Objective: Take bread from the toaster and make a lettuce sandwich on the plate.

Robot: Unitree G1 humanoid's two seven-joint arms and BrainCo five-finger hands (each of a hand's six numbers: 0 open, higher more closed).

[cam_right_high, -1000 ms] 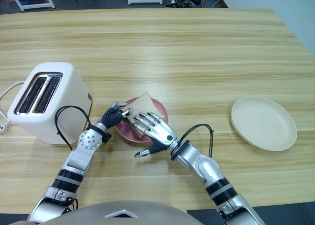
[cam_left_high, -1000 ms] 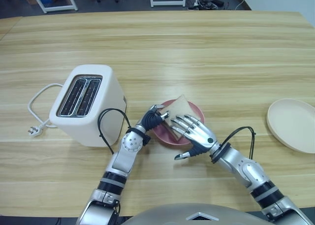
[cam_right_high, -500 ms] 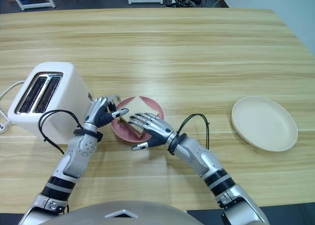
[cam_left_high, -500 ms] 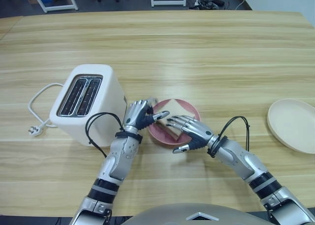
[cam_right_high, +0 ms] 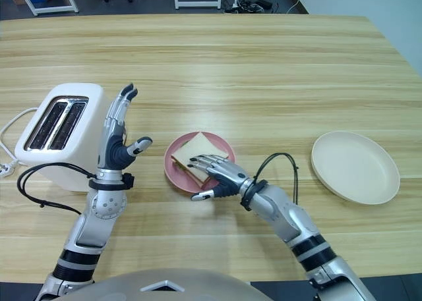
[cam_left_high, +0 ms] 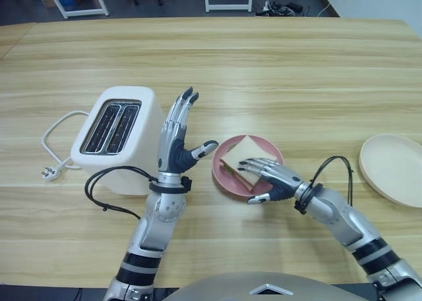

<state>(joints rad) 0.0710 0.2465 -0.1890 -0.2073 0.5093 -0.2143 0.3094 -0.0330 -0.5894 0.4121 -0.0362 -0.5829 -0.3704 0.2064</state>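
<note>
My right hand (cam_left_high: 267,180) lies low over the near edge of the round pink plate (cam_left_high: 216,171), fingers stretched out and only lightly bent, their tips resting on top of the pale square slice of bread (cam_left_high: 244,156), thumb held off to the side, nothing pinched. The job here, as I judge it, is to settle that top slice square on the stack, so I want a soft, even press straight down through the flats of the fingers, with no dragging towards me, or the slice will slide off whatever sits under it; I can't make out lettuce from here. The bread is right under my fingertips, in the middle of the plate, its far corner pointing away from me. My left hand (cam_left_high: 177,137) stands upright just beside the plate's left rim, fingers spread and pointing up, holding nothing and clear of the bread. Beyond it is the white two-slot toaster (cam_left_high: 135,107), its slots dark, white cord and plug (cam_left_high: 49,172) trailing off left on the light wooden table (cam_left_high: 297,83). Well off to my right sits a cream round plate (cam_left_high: 394,169).
</note>
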